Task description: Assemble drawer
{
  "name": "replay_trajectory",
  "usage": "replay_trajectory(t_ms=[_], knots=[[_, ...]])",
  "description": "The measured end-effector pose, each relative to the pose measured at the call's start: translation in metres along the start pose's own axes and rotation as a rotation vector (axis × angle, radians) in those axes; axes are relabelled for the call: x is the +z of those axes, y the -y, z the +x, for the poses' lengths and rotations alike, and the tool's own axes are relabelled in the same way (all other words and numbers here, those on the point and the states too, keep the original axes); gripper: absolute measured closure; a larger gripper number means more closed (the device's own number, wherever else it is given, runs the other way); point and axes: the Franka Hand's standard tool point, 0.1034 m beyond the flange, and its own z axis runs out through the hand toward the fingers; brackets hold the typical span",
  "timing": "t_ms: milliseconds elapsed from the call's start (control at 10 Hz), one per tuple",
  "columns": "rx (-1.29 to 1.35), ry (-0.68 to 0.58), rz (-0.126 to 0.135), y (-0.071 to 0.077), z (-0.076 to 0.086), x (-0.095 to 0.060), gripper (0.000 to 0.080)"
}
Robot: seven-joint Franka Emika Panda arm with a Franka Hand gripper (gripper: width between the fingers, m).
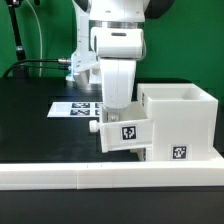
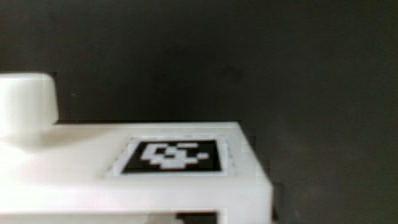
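I'm over the tray [image 1: 124, 133], nudged against the casing [image 1: 181, 122] for sliding in. My gripper [image 1: 117, 107] seems clamped on it; fingers hidden, can't tell.

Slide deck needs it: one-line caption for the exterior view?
Panda arm's claw lowered over a knobbed drawer tray beside the casing, marker board behind, white rail in front.

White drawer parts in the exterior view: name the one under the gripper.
The knobbed tray, beside the casing on the exterior view's left; the casing is taller, open-topped and clear of the arm.
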Motion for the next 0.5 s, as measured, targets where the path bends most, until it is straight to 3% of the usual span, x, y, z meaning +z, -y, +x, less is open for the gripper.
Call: replay_trajectory(t_ms=[300,500], knots=[[0.018,0.0,-0.001,-0.0016,0.0012,-0.0002,0.0755],[0.021,0.001,-0.003,-0.0017,-0.0006,-0.0022,0.0521]])
